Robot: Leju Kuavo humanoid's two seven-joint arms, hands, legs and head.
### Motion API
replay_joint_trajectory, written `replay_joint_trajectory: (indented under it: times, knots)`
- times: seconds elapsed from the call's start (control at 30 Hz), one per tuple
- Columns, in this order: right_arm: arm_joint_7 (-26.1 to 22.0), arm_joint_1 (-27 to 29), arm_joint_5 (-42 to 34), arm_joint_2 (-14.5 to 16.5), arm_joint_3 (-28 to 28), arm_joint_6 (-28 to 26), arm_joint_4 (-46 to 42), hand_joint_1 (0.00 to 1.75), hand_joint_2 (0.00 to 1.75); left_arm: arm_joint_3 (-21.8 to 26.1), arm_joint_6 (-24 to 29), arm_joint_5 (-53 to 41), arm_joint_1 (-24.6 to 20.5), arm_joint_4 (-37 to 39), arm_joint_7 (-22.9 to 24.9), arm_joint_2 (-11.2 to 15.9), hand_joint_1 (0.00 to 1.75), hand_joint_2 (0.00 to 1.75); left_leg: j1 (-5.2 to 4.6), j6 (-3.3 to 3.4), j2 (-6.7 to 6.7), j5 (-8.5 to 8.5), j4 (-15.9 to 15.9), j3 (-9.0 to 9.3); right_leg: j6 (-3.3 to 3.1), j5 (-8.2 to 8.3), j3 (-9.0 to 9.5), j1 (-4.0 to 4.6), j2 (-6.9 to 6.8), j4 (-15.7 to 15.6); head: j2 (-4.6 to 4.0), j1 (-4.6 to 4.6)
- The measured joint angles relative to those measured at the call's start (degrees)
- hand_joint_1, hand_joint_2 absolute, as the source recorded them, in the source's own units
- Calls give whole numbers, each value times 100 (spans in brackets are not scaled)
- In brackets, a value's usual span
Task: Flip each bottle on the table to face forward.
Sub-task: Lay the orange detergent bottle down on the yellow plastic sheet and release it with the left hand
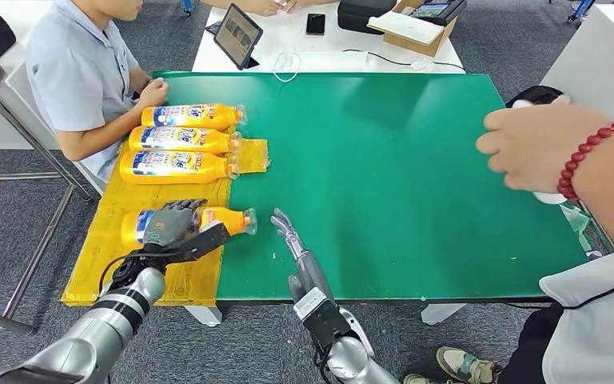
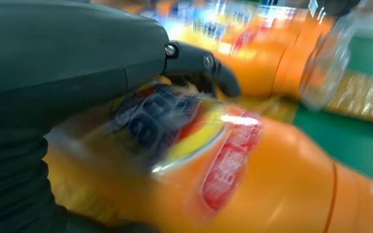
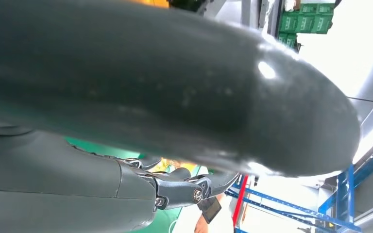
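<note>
Four orange bottles lie on their sides at the left of the green table [image 1: 400, 176]. The three far ones [image 1: 184, 140] show blue and red labels upward, caps to the right. My left hand [image 1: 172, 224] wraps over the nearest bottle [image 1: 224, 218] on the yellow mat [image 1: 104, 264]; its label [image 2: 223, 165] shows blurred under my fingers [image 2: 209, 65] in the left wrist view. My right hand [image 1: 288, 232] hovers high above the green surface just right of that bottle's clear cap [image 1: 249, 222], fingers stretched out, holding nothing.
A seated person [image 1: 80, 72] is at the table's left edge beside the bottles. Another person's hand [image 1: 536, 148] with a red bead bracelet reaches in at the right. A tablet [image 1: 237, 35], phone and box sit on the white table behind.
</note>
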Motion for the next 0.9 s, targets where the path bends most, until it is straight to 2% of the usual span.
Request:
replay_joint_trajectory:
  times: [0.2,0.3,0.63,0.77,0.83,0.9]
  knots:
    - [1,57,-13,16,-52,10,0,0,0,187,-1398,1009,-254,160,-375,-44,0,0,0,0,-9,0,-2,19,-1,-1,21,0,-8,-1,0,0]
    - [0,76,-14,16,-74,15,0,0,0,317,-1703,1259,-285,160,-495,-82,0,0,0,-2,-7,3,-2,28,-1,0,28,0,-7,0,0,1]
    - [1,114,-2,16,-85,-63,-6,0,0,458,-1709,1383,-242,115,-585,-143,0,0,0,-1,-7,9,-1,29,-2,2,30,0,-6,1,0,1]
    - [-1,219,63,10,-149,-536,-137,0,0,452,-1112,1738,120,-346,-813,-150,0,0,0,-2,-3,8,-1,24,-2,2,23,0,-3,1,0,1]
    - [0,299,87,-7,-164,-922,-258,0,87,451,-677,2152,446,-803,-994,-169,0,0,0,-2,1,8,-1,18,-2,2,15,0,-1,1,0,1]
    - [1,391,-37,-17,-186,-1044,-389,0,87,456,-256,2740,798,-1383,-1205,-218,0,0,0,-2,0,7,0,11,-1,1,9,0,-1,0,0,1]
